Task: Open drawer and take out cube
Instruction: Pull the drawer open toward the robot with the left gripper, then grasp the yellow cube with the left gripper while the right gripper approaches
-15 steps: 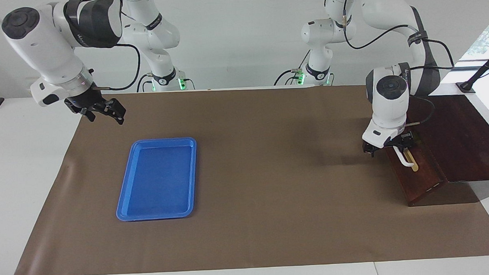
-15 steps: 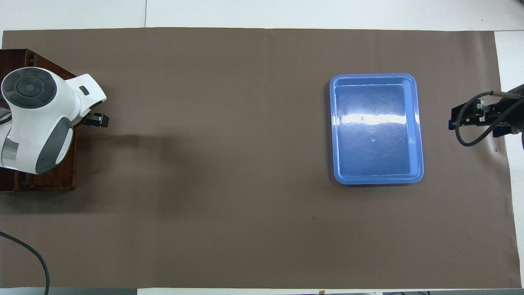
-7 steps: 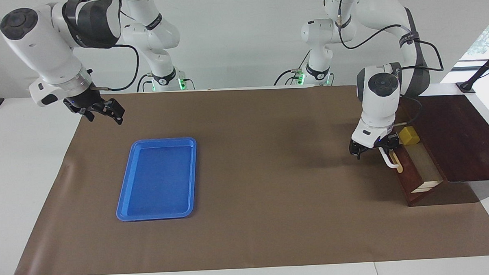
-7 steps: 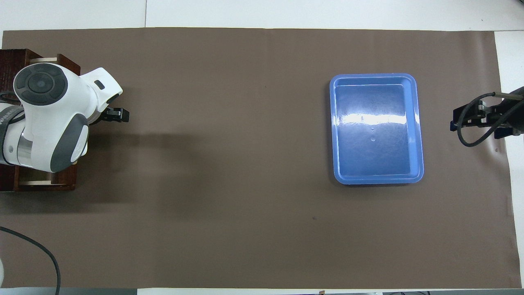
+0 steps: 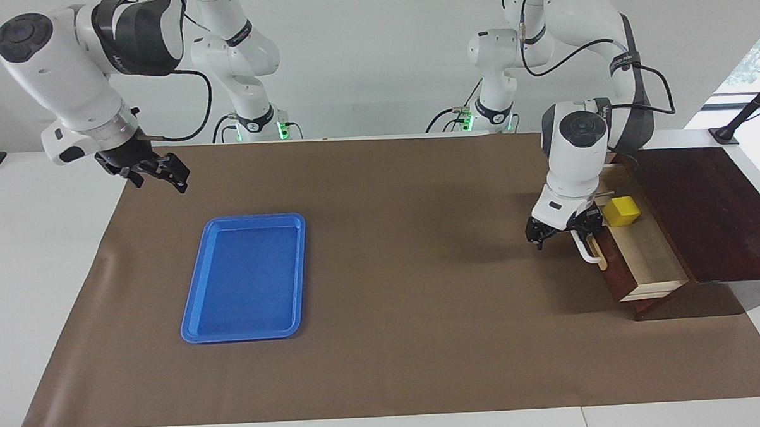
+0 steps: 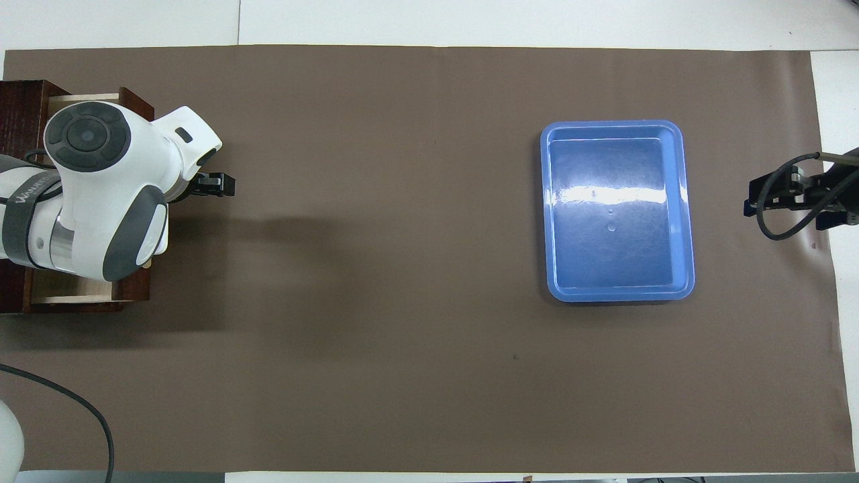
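Note:
The drawer [image 5: 656, 254] stands pulled partway out of the dark wooden box [image 5: 708, 208] at the left arm's end of the table, showing its pale interior. The yellow cube [image 5: 621, 211] rests near the middle of the drawer's length. My left gripper [image 5: 564, 230] is down at the drawer's front, open, with the white handle [image 5: 585, 252] between its fingers. In the overhead view the left arm covers the cube and most of the drawer [image 6: 67, 288]. My right gripper [image 5: 157, 174] waits open in the air over the mat's edge at the right arm's end.
A flat blue tray [image 5: 196, 277] lies on the brown mat toward the right arm's end, with nothing in it; its rim [image 6: 545, 208] shows in the overhead view too. A black cable [image 6: 60, 402] trails near the left arm's base.
The left gripper has moved toward the right arm's end with the handle, sliding the drawer from almost closed to well open and uncovering the cube. The right gripper barely shifted.

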`<state>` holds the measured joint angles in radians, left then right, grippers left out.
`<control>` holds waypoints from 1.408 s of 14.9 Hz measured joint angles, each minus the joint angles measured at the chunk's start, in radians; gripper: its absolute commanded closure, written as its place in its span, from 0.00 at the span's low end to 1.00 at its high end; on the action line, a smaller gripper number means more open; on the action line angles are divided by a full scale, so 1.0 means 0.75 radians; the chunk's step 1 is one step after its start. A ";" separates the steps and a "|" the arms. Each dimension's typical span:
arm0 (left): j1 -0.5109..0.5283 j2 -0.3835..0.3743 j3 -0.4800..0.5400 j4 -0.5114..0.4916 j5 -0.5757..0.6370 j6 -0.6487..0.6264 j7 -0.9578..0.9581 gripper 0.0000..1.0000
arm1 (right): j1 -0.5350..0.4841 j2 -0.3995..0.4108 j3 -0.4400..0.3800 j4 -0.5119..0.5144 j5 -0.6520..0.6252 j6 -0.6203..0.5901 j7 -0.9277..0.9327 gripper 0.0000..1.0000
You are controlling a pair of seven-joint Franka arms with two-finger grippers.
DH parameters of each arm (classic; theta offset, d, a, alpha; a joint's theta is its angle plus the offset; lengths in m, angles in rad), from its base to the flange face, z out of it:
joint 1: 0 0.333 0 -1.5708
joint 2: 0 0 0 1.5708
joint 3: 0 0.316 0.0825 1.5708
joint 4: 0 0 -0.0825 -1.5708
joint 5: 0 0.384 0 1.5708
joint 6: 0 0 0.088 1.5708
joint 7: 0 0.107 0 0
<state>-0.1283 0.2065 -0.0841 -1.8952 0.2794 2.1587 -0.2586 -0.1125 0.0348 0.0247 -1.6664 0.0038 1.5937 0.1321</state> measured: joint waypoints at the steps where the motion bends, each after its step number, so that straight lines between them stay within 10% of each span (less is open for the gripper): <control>1: -0.010 0.004 -0.001 0.006 -0.013 0.000 -0.012 0.00 | 0.000 -0.001 0.000 -0.004 0.000 0.000 0.000 0.00; 21: -0.115 0.038 -0.001 0.178 -0.092 -0.186 -0.129 0.00 | -0.015 -0.015 0.005 -0.018 0.000 0.021 0.119 0.01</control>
<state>-0.2142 0.2351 -0.0845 -1.7616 0.2102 2.0192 -0.3553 -0.1234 0.0239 0.0284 -1.6796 0.0038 1.6092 0.2214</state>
